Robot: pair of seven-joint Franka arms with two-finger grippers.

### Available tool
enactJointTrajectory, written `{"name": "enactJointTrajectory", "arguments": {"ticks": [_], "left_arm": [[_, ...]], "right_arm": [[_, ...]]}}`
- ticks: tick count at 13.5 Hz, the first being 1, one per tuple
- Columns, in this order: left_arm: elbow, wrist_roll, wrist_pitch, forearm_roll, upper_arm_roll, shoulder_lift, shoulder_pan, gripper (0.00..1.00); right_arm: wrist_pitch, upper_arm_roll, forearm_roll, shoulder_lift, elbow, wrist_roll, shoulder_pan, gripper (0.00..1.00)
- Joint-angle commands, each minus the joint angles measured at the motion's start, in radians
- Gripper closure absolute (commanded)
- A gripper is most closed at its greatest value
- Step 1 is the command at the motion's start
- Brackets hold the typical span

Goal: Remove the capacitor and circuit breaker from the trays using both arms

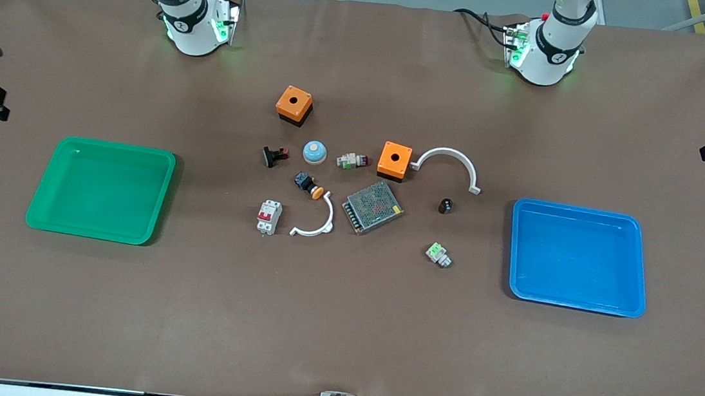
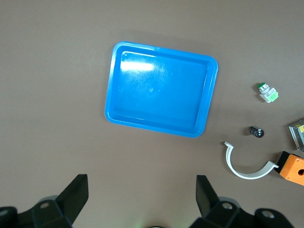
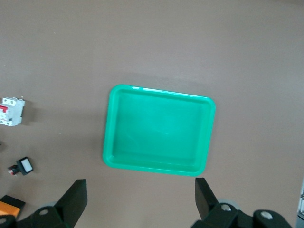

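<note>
1. Left claw [image 2: 141, 202]: fingers spread apart, holding nothing, high over the tabletop [image 1: 340, 326] above the blue tray [image 2: 110, 102].
2. Right claw [image 3: 140, 202]: fingers likewise apart and holding nothing, high above the green tray [image 3: 108, 142].
3. Capacitor [image 1: 446, 206]: on the tabletop between the grey mesh box [image 1: 373, 207] and the blue tray, touching neither.
4. Breaker [image 1: 268, 217]: on the tabletop just beside a white curved piece [image 1: 318, 223], toward the green tray's end.

A robotics lab bench: brown-covered table [image 1: 340, 326], aluminium framing, black grippers, cabling, scattered electrical parts.
</note>
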Motion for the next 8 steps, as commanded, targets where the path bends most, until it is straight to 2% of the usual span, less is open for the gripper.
{"name": "enactJointTrajectory", "arguments": {"ticks": [1,8], "left_arm": [[-0.005,0.024,0.008,-0.013,-0.002,-0.009,0.005,0.00],[-0.005,0.028,0.008,-0.019,-0.005,-0.007,-0.001,0.00]], "right_arm": [[-0.014,0.094,0.005,0.009,0.022,0.020,-0.100,0.00],[-0.058,0.088,0.005,0.008,0.043,0.020,-0.102,0.00]]}}
